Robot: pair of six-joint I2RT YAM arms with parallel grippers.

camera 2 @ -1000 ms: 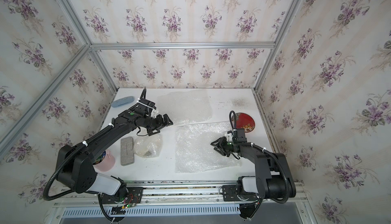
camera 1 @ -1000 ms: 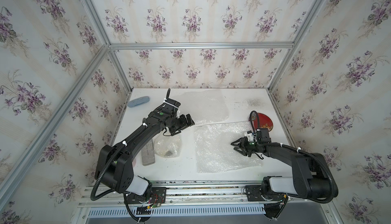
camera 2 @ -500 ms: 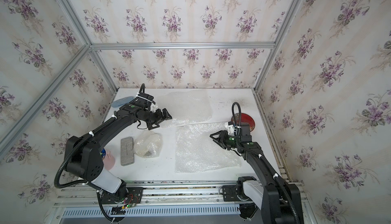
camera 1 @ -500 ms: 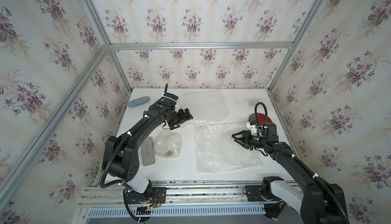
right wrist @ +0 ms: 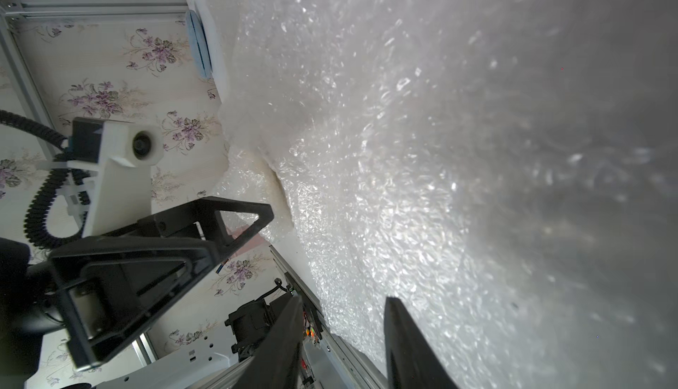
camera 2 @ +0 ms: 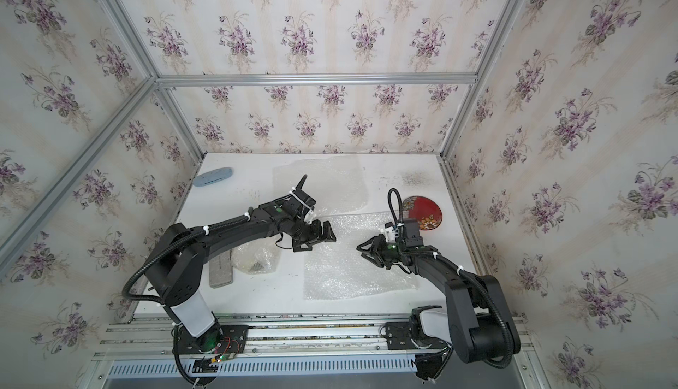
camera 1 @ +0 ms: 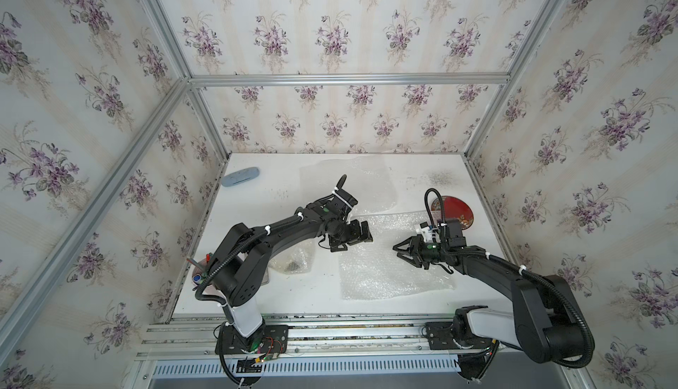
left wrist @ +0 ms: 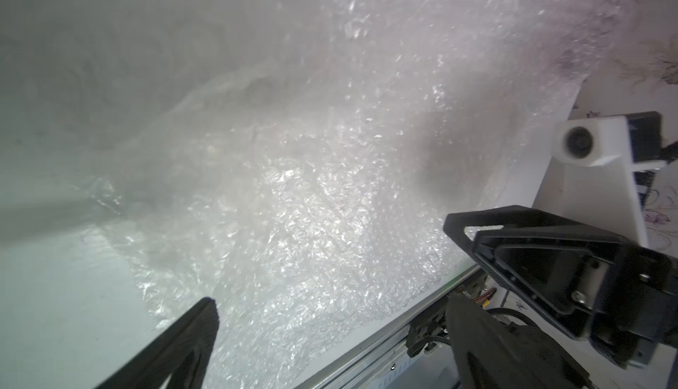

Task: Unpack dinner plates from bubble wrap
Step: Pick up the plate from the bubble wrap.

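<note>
The left gripper stands wide open. Its 2 fingers are spread with nothing between them, over the left edge of a flat bubble wrap sheet lying on the white table.

Facing it across that sheet, the right gripper has its jaws only narrowly apart. The right wrist view shows a gap between its 2 fingers and nothing gripped, only the sheet's bubbles below. I cannot tell whether its tips touch the plastic. The 2 grippers are near each other but apart.

Behind the right gripper, just past its wrist, the dark red plate with painted flowers lies unwrapped on the table, partly hidden by a cable loop.

Behind the left gripper, under its forearm, sits a wrapped plate: a pale round bundle in bubble wrap with a dark mark showing through. Just beside that bundle, on the side away from the gripper, lies a grey slab.

Beyond the left gripper, toward the back wall, a far bubble wrap sheet lies flat. A pale blue oval object rests well apart from the left gripper, at the table's back corner.
</note>
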